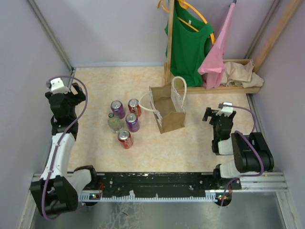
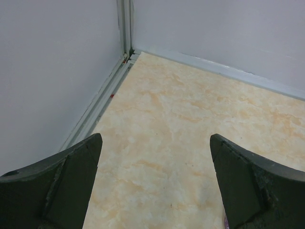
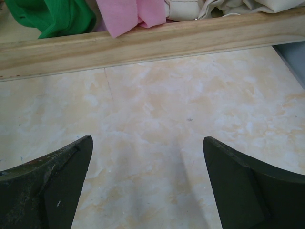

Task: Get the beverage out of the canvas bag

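Overhead, the canvas bag (image 1: 167, 112) stands upright just right of the frame's centre on the pale marbled table (image 1: 190, 148). It is a boxy tan tote with two cream rope handles (image 1: 179, 90) looping up from its rim. Its inside cannot be made out from this view.

Just left of the bag is a loose cluster of drinks, all upright: two purple cans (image 1: 117, 109), two red cans (image 1: 134, 107) and a clear bottle (image 1: 114, 122). The upper red can is close beside the bag's left handle.

My left gripper (image 1: 64, 98) hangs at the left edge of the overhead frame, well apart from the bag, with the drinks between us. In my left wrist view its dark fingers (image 2: 71, 181) are spread wide and hold nothing. Only bare table lies between them, and the corner of the grey walls (image 2: 47, 71) is ahead.

My right gripper (image 1: 215, 114) hangs to the right of the bag, near it but not touching. In my right wrist view its fingers (image 3: 57, 181) are also spread wide and empty, pointing toward the base beam of the wooden rack (image 3: 143, 45).

In the upper right of the overhead frame, that rack carries a green shirt (image 1: 188, 47) and a pink garment (image 1: 219, 52). A beige cloth heap (image 1: 240, 71) lies on its base.
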You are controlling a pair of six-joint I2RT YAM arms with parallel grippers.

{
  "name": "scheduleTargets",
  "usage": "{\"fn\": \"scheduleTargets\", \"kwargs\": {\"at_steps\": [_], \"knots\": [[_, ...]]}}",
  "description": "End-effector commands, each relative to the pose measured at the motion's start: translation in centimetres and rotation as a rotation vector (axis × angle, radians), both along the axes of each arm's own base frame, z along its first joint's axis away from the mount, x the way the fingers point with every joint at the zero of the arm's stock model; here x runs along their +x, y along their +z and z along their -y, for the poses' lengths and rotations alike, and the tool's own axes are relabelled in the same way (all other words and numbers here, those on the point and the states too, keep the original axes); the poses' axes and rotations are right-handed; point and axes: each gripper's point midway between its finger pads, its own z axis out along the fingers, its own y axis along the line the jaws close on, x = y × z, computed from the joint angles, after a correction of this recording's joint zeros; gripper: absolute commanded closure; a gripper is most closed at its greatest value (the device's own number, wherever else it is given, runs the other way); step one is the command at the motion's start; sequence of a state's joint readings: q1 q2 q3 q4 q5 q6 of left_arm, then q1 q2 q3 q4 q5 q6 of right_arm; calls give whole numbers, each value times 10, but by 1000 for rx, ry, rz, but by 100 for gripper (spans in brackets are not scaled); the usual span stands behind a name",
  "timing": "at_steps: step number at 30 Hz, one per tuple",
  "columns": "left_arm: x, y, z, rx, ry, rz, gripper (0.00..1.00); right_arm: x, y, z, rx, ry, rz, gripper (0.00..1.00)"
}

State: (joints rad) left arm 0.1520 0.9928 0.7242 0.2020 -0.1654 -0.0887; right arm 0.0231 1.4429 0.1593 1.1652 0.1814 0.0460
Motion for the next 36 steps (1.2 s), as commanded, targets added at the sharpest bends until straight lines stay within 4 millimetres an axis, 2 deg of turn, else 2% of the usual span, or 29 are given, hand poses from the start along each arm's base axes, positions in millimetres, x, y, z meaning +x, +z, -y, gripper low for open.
{"fn": "scheduleTargets", "kwargs": {"at_steps": [1, 18, 36], "knots": [[-2, 8, 1, 14, 0, 33, 0, 9, 20, 1, 2, -4, 71, 1], [-2, 11, 0, 23, 6, 37, 0, 9, 20, 1, 2, -4, 72, 1], [-1, 6, 2, 16, -6, 32, 0, 9, 20, 1, 3, -4, 73, 1]]}}
